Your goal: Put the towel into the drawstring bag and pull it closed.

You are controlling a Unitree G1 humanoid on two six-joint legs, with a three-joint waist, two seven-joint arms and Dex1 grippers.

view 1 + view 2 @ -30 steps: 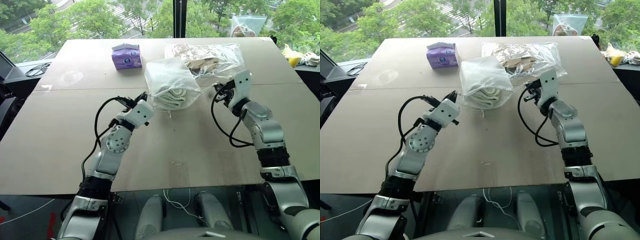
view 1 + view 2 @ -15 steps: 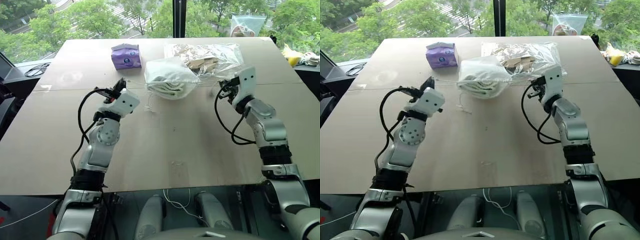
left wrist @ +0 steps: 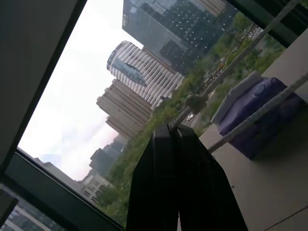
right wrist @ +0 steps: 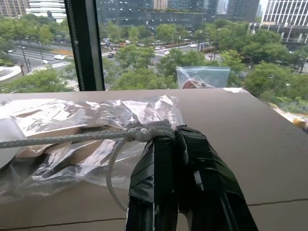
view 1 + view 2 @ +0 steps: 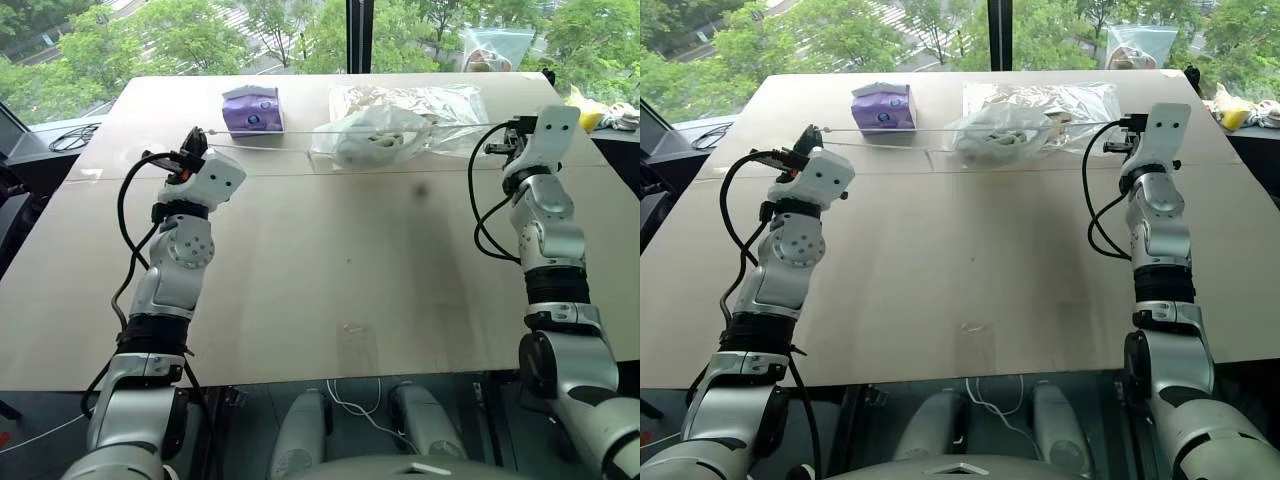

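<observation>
Since a second ago both arms have swung outward and upward, and the drawstring bag (image 5: pixel 378 135), which hung slack and open-mouthed between them, is now cinched into a tight bundle at about 12 o'clock on the bench (image 5: pixel 330 290), the cord (image 5: pixel 270 134) drawn into a taut line across it. The towel (image 5: pixel 385 138) shows faintly as a pale lump through the thin fabric, so it sits inside the bag. The bag lies against a clear plastic pouch (image 5: pixel 440 105) of brownish items, with a purple packet (image 5: pixel 250 110) near it at 10 o'clock.

The left gripper (image 5: pixel 194 141) is clamped on the left cord end, its fingers (image 3: pixel 180 159) pressed together with the knot just past the tips. The right gripper (image 5: pixel 507 140) is likewise closed on the right cord end, the knot (image 4: pixel 144 131) bunched against its fingers.

The task looks nearly done (the mouth seems fully gathered). The risk I see is overpulling: with the line this tight, more spread could slip a knot through the fingers, strain the cord, or drag the light bag off the bench surface and into the plastic pouch. Uneven pulling would slide the bundle sideways toward the packet.

Both arms are raised and spread wide, forearms angled up, grippers pointing forward and slightly above level, at 10 and 2 o'clock.
</observation>
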